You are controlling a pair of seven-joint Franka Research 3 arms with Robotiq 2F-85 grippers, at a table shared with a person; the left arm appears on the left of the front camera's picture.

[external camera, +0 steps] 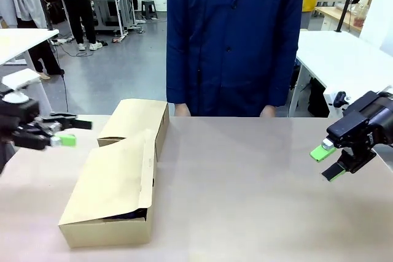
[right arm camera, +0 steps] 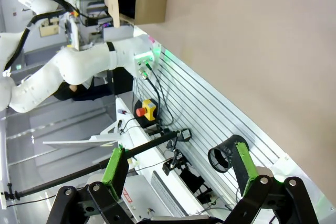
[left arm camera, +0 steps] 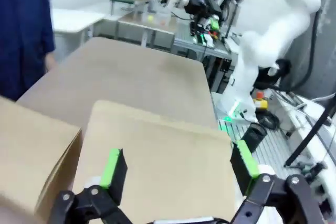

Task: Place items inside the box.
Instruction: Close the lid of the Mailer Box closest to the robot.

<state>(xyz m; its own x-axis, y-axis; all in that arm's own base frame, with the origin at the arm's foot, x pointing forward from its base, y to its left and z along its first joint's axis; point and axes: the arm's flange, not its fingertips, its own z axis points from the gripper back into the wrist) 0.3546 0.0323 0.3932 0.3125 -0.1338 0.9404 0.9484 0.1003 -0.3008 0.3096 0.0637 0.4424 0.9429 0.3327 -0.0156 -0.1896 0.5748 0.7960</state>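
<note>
Both jaws released, holding nothing: left gripper (external camera: 66,133) mid-left, right gripper (external camera: 328,162) lower right. Box (external camera: 113,194) lid nearly down; press flat gently, centred.

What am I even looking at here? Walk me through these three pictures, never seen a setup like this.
This is a two-armed robot at a brown table, with a person in a dark blue coat standing at the far side. The front picture comes from a fixed camera between the arms. Each arm ends in a black claw with green pads: the left claw at picture left, the right claw at picture right. The other two pictures come from cameras on the wrists, looking along each claw's fingers. On the table lies a cardboard box, its lid mostly down, with something dark inside. Both claws are open and hold nothing.
</note>
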